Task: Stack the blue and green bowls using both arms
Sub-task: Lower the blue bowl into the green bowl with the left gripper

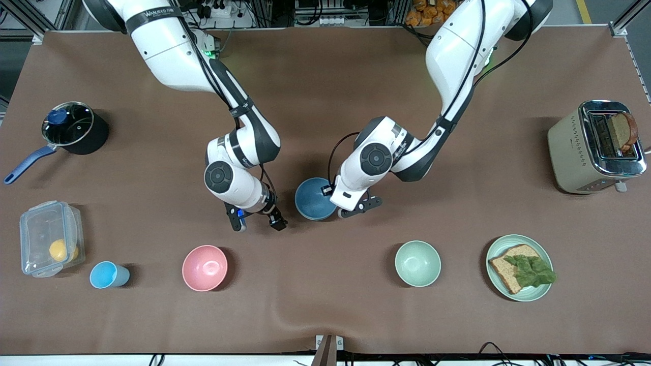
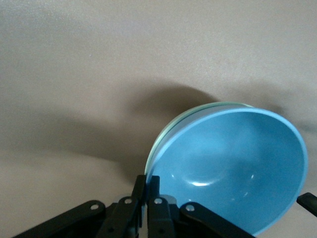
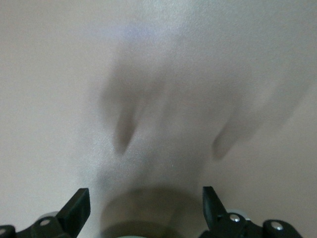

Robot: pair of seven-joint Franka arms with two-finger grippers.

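Note:
The blue bowl (image 1: 312, 198) is near the middle of the table. My left gripper (image 1: 339, 209) is shut on its rim at the side toward the left arm's end. In the left wrist view the blue bowl (image 2: 233, 168) sits tilted inside the green bowl (image 2: 208, 106), of which only a thin rim shows. The fingers (image 2: 154, 187) of the left gripper (image 2: 147, 184) pinch the rim edge. My right gripper (image 1: 257, 222) hangs open beside the blue bowl, toward the right arm's end. It holds nothing, and only bare table shows between its jaws in the right wrist view (image 3: 143, 198).
A paler mint bowl (image 1: 417, 263), a pink bowl (image 1: 204, 267), a light-blue cup (image 1: 107, 275) and a green plate (image 1: 496, 249) with bread stand in a row nearer the front camera. A pot (image 1: 75, 127), a clear box (image 1: 50, 245) and a toaster (image 1: 595, 147) stand at the ends.

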